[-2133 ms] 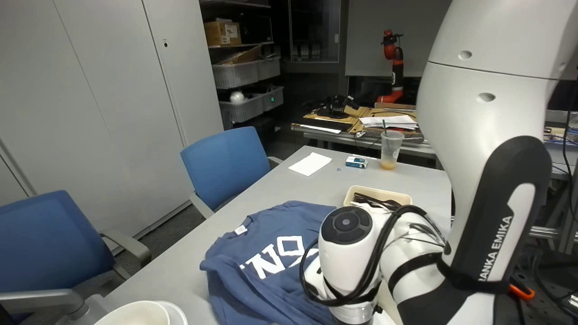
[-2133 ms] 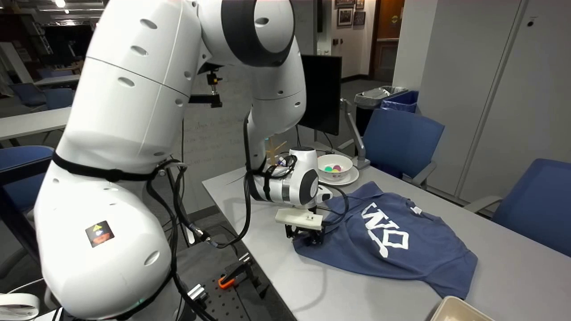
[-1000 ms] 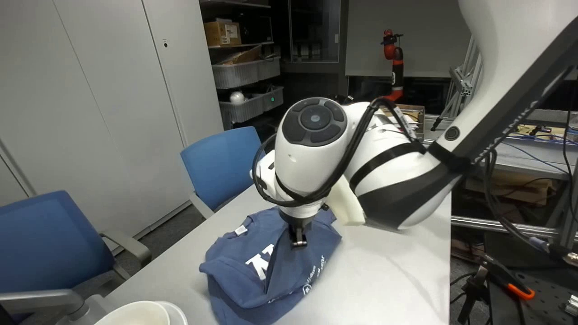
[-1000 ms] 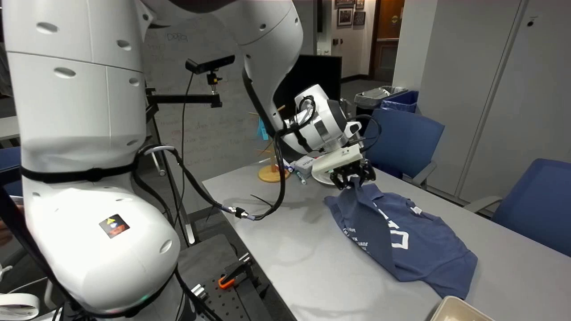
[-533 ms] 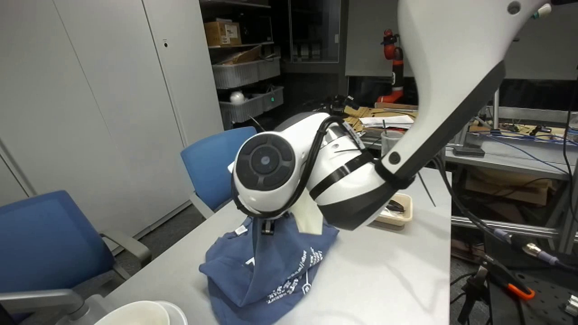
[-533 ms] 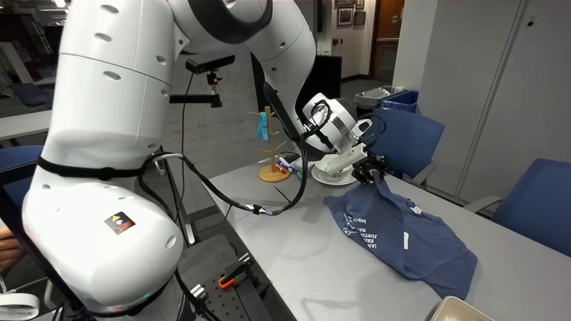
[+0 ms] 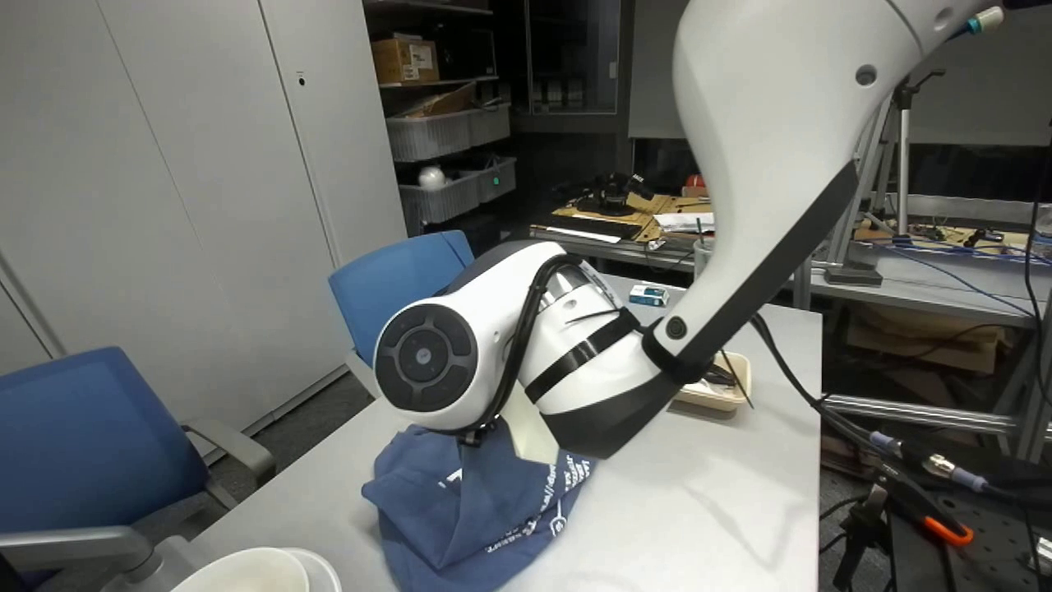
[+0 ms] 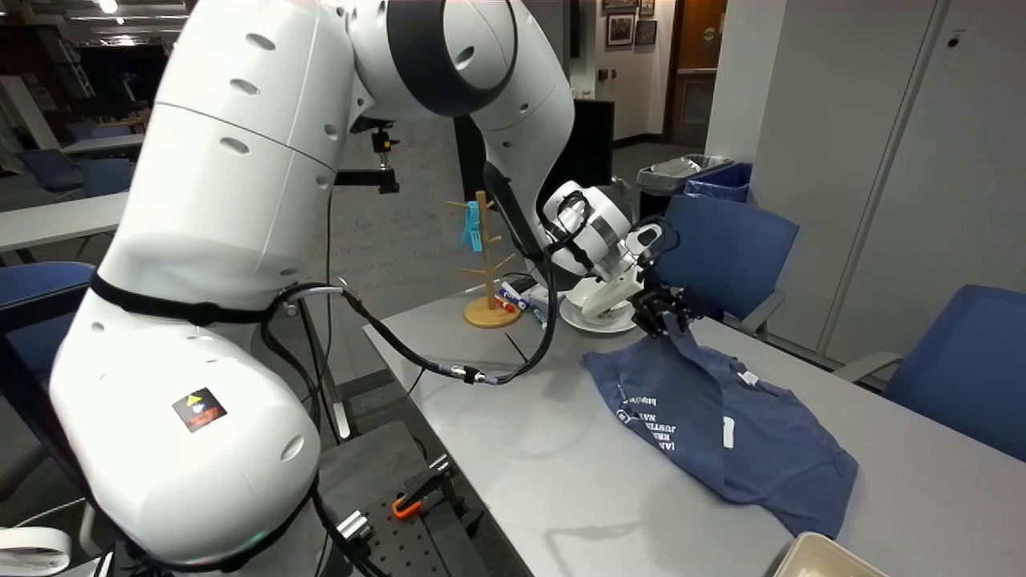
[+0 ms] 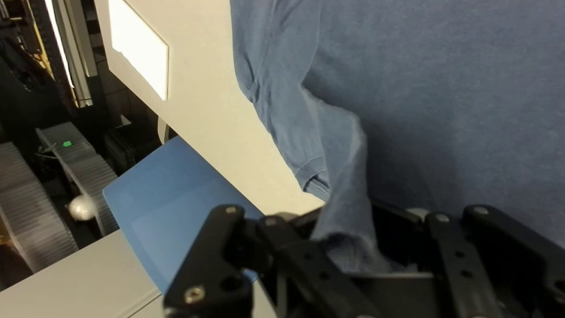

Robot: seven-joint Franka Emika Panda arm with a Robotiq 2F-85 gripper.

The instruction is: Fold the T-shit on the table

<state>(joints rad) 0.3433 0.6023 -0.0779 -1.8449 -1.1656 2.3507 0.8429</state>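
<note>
The blue T-shirt with white lettering [image 8: 777, 461] lies on the grey table [image 8: 577, 489]. It also shows in an exterior view [image 7: 493, 518] and the wrist view [image 9: 441, 88]. Its hem part is folded over, so small white print from the other side faces up and most of the large lettering is covered. My gripper [image 8: 667, 314] is shut on a pinched bit of the shirt's edge, held slightly above the rest of the shirt. In the wrist view the cloth runs up between the fingers [image 9: 346, 216]. In an exterior view the arm hides most of the gripper [image 7: 472, 436].
A white bowl [image 7: 238, 571] on a plate [image 8: 613, 327] stands close beside the gripper. A wooden stand [image 8: 486, 272] and markers [image 8: 513, 295] are behind it. A beige tray [image 8: 826, 557] sits beyond the shirt's other end. Blue chairs [image 8: 725, 248] line the table.
My gripper lifted the shirt's near edge and carried it across the shirt, covering the large lettering. In the last half second it sank a little, still holding the cloth.
</note>
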